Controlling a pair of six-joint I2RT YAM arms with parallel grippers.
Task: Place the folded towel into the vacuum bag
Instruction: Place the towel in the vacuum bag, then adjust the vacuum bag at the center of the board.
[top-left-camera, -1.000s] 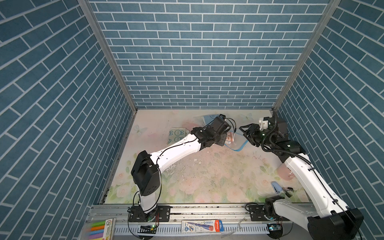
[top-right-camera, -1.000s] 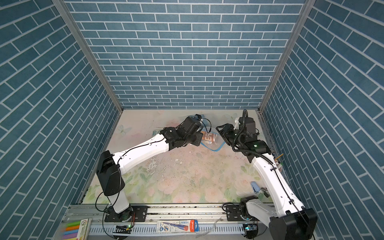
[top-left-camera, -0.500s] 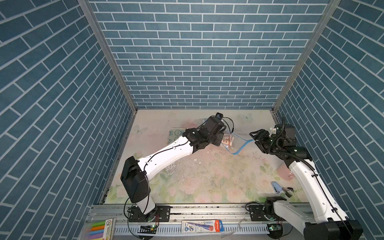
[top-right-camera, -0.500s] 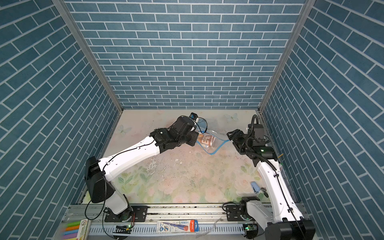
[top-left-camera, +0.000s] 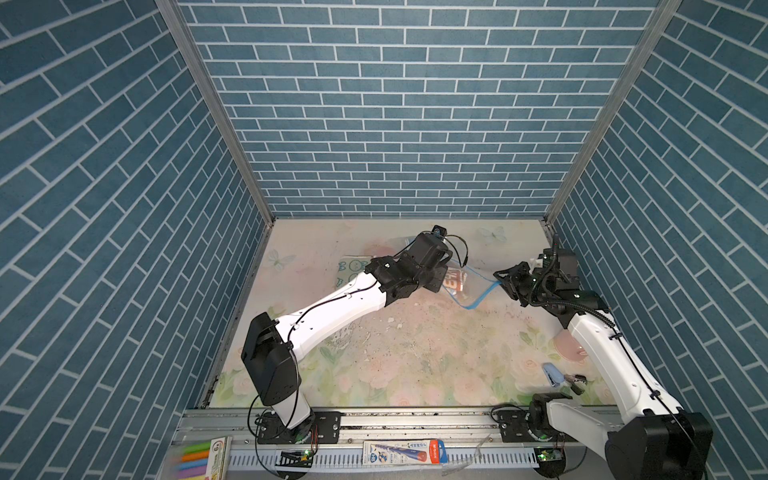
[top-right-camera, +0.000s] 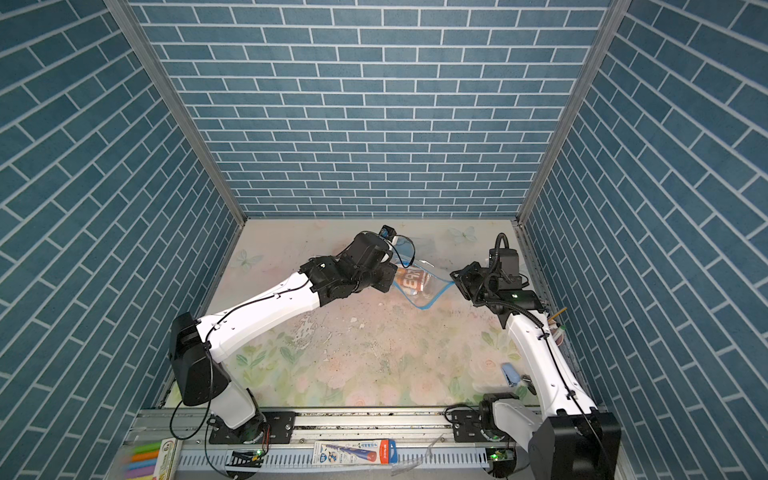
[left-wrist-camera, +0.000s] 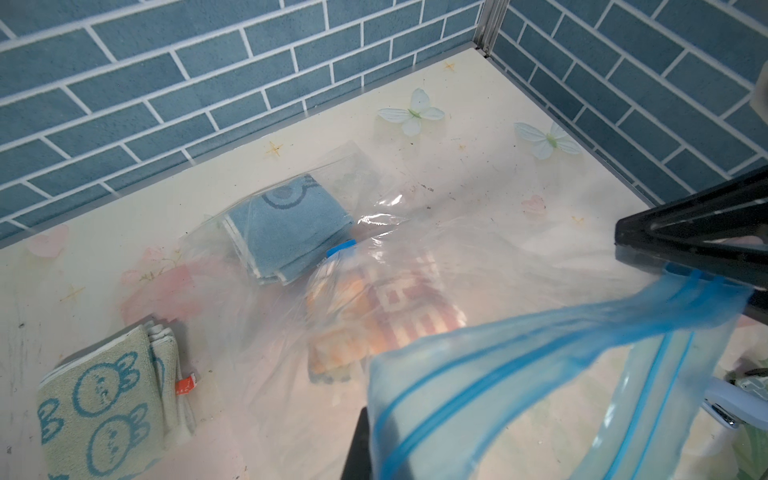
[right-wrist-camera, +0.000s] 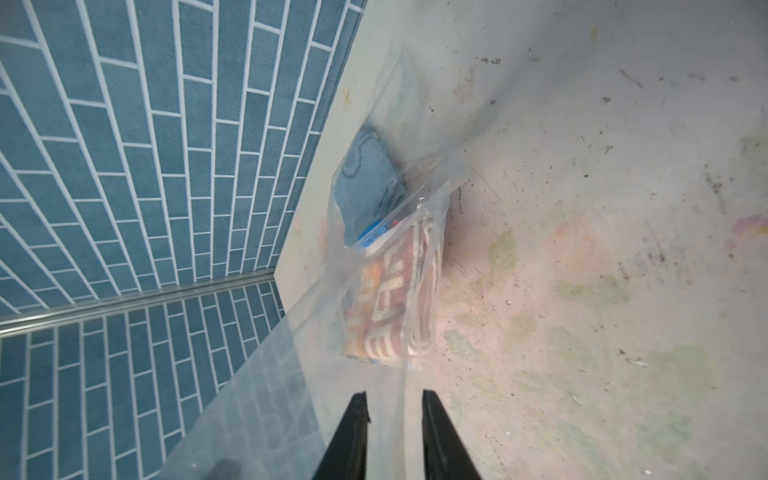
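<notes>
white-shelled arms with black joints, looping black cables, and black tapered fingers on the right hand

Bright, even light is filling every view, small glints are shining on the bag, and its strip, close up in the left wrist view, is blurring out of focus.

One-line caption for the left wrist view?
Orange towel inside the vacuum bag, blue towel also in plastic, green bunny towel on the table.
</notes>
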